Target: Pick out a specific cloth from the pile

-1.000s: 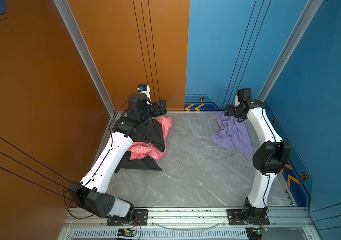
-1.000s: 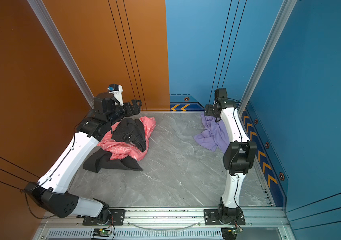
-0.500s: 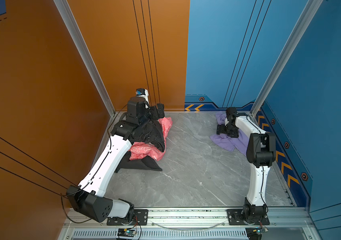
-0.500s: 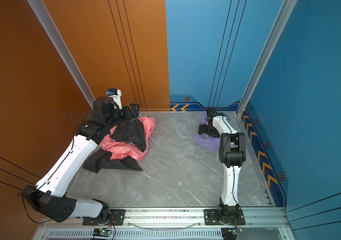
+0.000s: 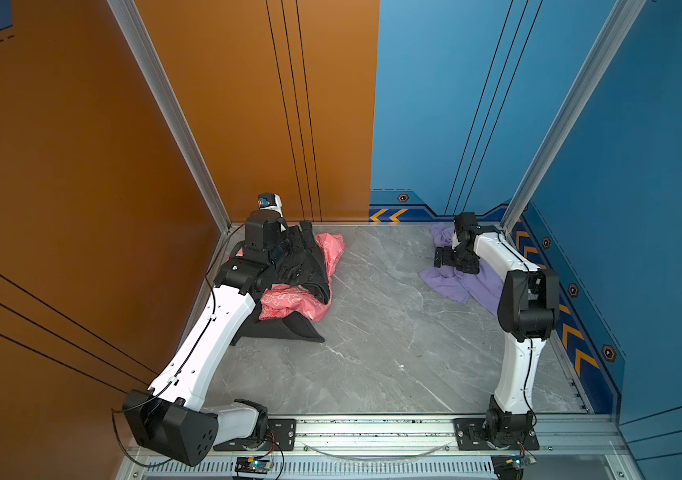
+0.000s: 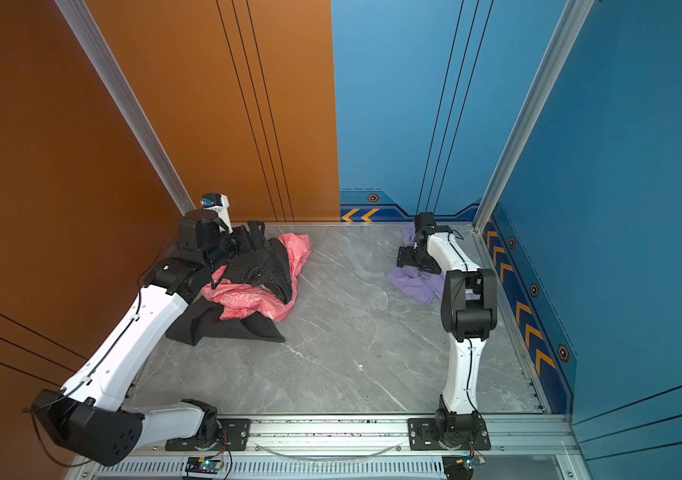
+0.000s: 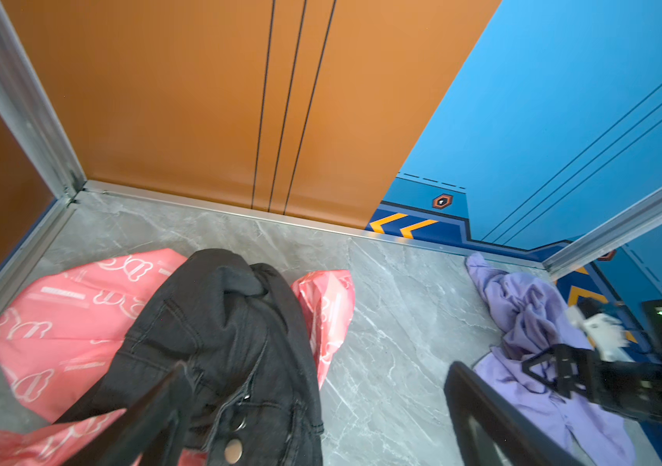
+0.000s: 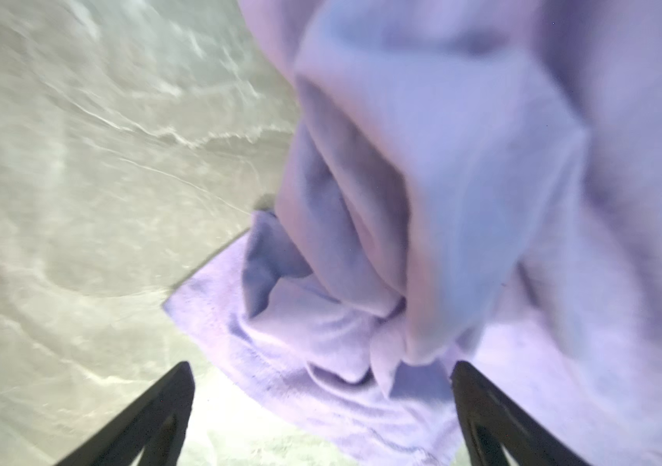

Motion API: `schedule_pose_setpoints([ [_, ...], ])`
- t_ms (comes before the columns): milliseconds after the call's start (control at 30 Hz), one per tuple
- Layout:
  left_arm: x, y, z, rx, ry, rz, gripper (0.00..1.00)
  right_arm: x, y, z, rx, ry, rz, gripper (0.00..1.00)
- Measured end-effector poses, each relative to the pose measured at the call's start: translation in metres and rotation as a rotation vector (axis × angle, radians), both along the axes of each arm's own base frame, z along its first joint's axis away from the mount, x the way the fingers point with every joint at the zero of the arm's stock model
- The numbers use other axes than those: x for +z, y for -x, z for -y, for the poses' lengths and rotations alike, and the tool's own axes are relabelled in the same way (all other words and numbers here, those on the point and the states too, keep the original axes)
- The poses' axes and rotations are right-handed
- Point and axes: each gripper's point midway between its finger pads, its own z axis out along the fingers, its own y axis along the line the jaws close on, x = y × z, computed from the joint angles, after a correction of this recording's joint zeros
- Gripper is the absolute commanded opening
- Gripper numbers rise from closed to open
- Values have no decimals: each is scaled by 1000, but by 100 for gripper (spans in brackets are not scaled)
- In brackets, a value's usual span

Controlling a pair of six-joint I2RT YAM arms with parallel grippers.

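The cloth, lavender and crumpled, lies alone on the grey floor at the back right, apart from the pile. My right gripper hovers low over its left part, open, with folds of the cloth between and ahead of the fingers and nothing gripped. The pile of coral-pink printed fabric and black garments sits at the back left. My left gripper stands open well above the black garment, holding nothing.
Orange walls close the left and back left, blue walls the back right and right; the cloth lies near that right corner. Grey marble floor stretches between the pile and the cloth. An aluminium rail carrying both arm bases runs along the front.
My right arm has folded down from a raised pose at the back, bringing its gripper low over the lavender cloth with the jaws spread wider. The left arm has barely shifted.
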Motion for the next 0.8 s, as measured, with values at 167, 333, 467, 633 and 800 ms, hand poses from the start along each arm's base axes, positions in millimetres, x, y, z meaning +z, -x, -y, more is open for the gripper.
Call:
schedule_pose_setpoints([
  [167, -26, 14, -28, 79, -40, -9, 98, 108, 4, 5, 8, 20, 347, 100],
  [333, -66, 29, -54, 155, -94, -26, 98, 161, 33, 19, -3, 61, 625, 100],
  [467, -102, 43, -70, 204, -150, -39, 98, 125, 59, 40, -53, 85, 674, 100],
  [633, -144, 59, -90, 269, -225, -6, 98, 46, 103, 67, -138, 126, 617, 100],
  [800, -183, 69, -105, 304, -297, 7, 98, 13, 123, 79, -183, 144, 637, 100],
])
